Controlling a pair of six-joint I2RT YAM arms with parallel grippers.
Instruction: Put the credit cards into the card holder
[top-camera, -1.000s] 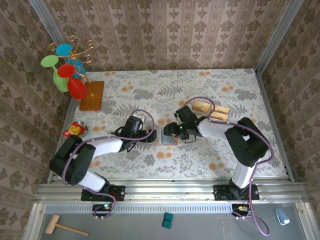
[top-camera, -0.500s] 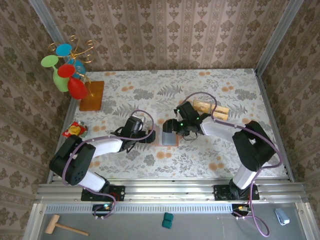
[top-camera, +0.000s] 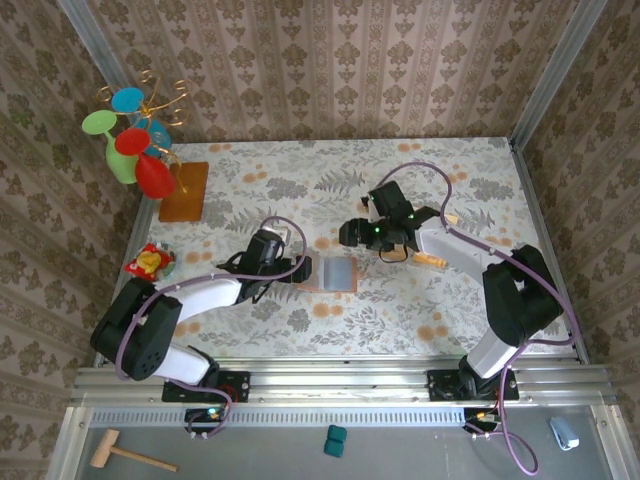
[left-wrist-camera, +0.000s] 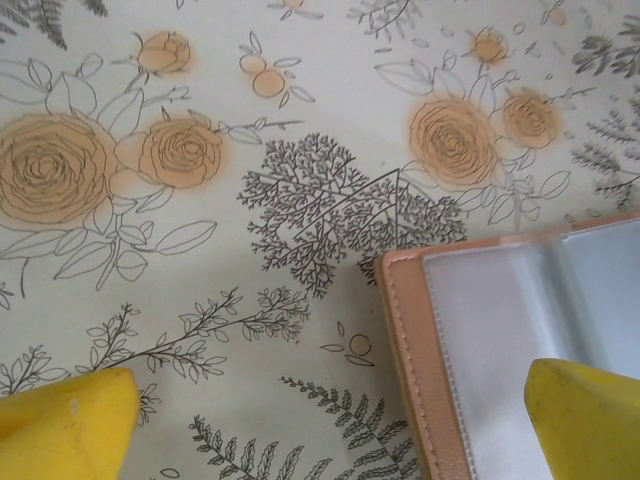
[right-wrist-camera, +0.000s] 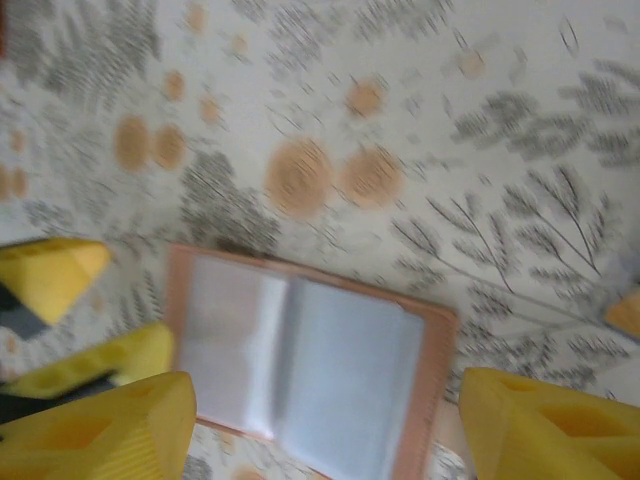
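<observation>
Floral table (top-camera: 455, 312): the card holder (top-camera: 332, 273) lies open at its middle (clear sleeves up). Left gripper (left-wrist-camera: 328, 415) straddles its left edge, fingers spread wide; right gripper (right-wrist-camera: 325, 425) hovers above it, fingers apart, empty.

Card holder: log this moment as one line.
card holder: lying open, flat | left gripper: open, straddling its edge | right gripper: open, empty, apart from card holder

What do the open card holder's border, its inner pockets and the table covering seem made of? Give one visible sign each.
Tan-pink stitched border of the open card holder: probably leather or imitation, matte, visible stitching. Translucent inner pockets: seemingly soft plastic, faint sheen. Floral-printed table covering: cloth or vinyl, unclear; flat matte print.
</observation>
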